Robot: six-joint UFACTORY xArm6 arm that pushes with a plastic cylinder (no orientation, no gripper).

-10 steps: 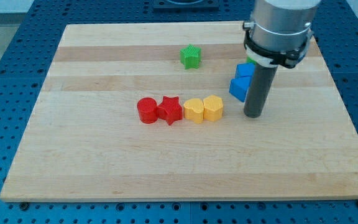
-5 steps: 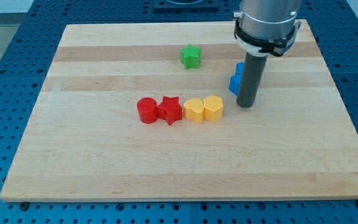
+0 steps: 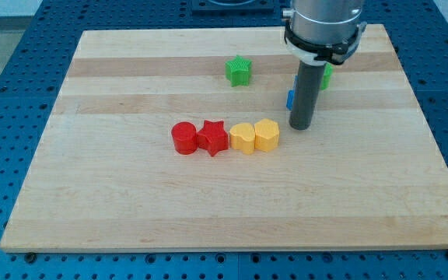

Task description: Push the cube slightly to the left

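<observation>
My tip (image 3: 300, 127) rests on the wooden board (image 3: 131, 210), just right of the yellow blocks. The rod stands in front of the blue blocks and hides nearly all of them. Only a thin blue sliver (image 3: 290, 99) shows at the rod's left edge, so I cannot make out the cube's shape or whether the tip touches it. A green block (image 3: 327, 75) peeks out at the rod's right, its shape unclear.
A green star-like block (image 3: 239, 71) lies toward the view's top. A row sits mid-board: red cylinder (image 3: 183, 138), red star (image 3: 213, 138), and two yellow blocks (image 3: 243, 138) (image 3: 267, 134), the right one close to my tip.
My tip has moved left and toward the view's top, covering the blue blocks that showed before. A green block has come into view at the rod's right. The row has not moved.
</observation>
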